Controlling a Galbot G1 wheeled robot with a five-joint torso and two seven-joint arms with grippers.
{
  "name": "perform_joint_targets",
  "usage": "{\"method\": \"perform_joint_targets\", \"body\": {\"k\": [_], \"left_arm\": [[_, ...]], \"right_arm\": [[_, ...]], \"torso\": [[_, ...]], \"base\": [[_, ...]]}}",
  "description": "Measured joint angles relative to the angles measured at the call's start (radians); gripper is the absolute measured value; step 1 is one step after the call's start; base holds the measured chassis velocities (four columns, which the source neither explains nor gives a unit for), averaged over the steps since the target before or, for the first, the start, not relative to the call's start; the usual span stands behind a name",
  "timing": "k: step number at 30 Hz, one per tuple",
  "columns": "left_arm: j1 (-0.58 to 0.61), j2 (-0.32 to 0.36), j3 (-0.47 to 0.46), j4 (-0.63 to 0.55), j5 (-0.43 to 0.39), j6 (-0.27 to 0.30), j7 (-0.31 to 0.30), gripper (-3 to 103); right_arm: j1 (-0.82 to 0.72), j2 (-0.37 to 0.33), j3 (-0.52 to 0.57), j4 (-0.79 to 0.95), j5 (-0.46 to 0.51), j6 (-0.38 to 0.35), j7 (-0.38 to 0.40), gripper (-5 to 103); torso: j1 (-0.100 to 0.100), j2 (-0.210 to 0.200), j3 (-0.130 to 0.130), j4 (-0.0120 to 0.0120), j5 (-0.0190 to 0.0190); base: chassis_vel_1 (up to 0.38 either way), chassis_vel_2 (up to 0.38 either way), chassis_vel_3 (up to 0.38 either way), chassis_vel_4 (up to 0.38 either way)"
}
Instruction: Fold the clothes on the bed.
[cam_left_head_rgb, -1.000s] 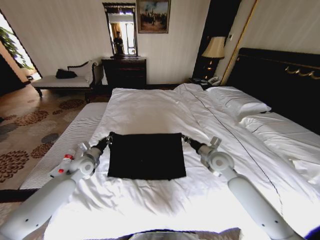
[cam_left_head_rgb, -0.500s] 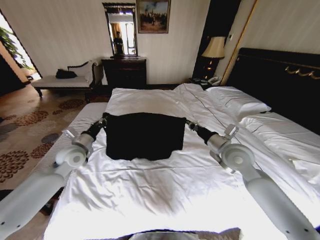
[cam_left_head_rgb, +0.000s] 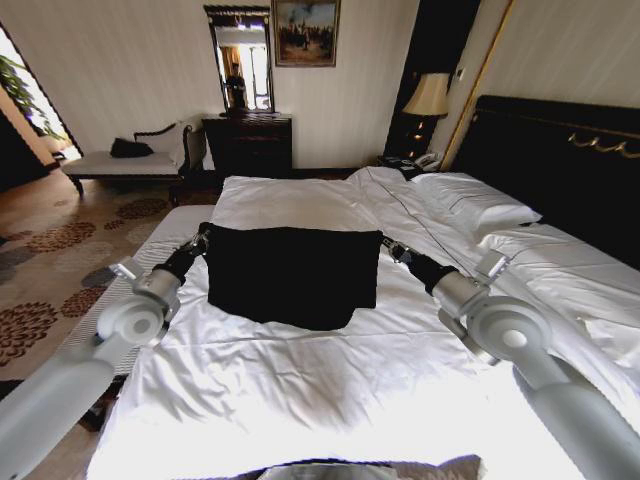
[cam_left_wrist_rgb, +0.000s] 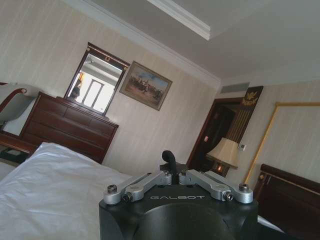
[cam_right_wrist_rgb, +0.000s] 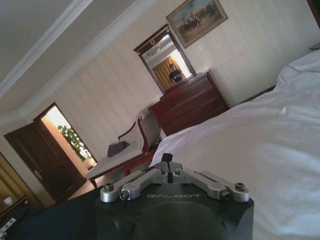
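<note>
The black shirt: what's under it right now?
The black shirt hangs between the left gripper and right gripper, with the white duvet below. The sheet directly behind it is hidden.

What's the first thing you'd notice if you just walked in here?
The black T-shirt, dark against the big white bed, held up by its two top corners. The left claw pinches one corner and the right claw the other, so the shirt hangs between them above the sheets.
</note>
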Motion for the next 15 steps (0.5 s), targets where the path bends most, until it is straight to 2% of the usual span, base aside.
{"method": "perform_joint_targets", "body": {"k": [2, 5, 10, 12, 14, 15], "left_arm": [[0.182, -0.023, -0.156, -0.089, 0.004, 0.009, 0.003, 2], [0.346, -0.051, -0.284, -0.144, 0.021, 0.019, 0.025, 2], [0.416, -0.083, -0.315, -0.14, 0.056, 0.021, 0.029, 2], [0.384, -0.096, -0.258, -0.104, 0.074, 0.023, 0.001, 2], [0.313, -0.098, -0.163, -0.063, 0.081, 0.026, -0.024, 2], [0.313, -0.098, -0.163, -0.063, 0.081, 0.026, -0.024, 2]], "right_arm": [[-0.092, 0.003, 0.048, 0.083, 0.019, -0.016, 0.017, 0], [-0.154, 0.012, 0.072, 0.137, 0.036, -0.034, 0.039, 0], [-0.16, 0.02, 0.057, 0.143, 0.04, -0.046, 0.056, 0], [-0.111, 0.026, 0.009, 0.096, 0.033, -0.047, 0.061, 0], [-0.05, 0.03, -0.039, 0.025, 0.027, -0.048, 0.062, 0], [-0.05, 0.03, -0.039, 0.025, 0.027, -0.048, 0.062, 0]], "torso": [[0.0, 0.0, 0.0, -0.0005, 0.0003], [0.0, 0.0, 0.0, 0.0002, 0.0004], [0.0, 0.0, 0.0, 0.0, -0.0001], [0.0, 0.0, 0.0, 0.0, -0.0002], [0.0, 0.0, 0.0, 0.0, 0.0001], [0.0, 0.0, 0.0, 0.0, 0.0001]], "base": [[0.0, 0.0, 0.0, 0.0], [0.0, 0.0, 0.0, 0.0], [0.0, 0.0, 0.0, 0.0], [0.0, 0.0, 0.0, 0.0], [0.0, 0.0, 0.0, 0.0], [0.0, 0.0, 0.0, 0.0]]}}
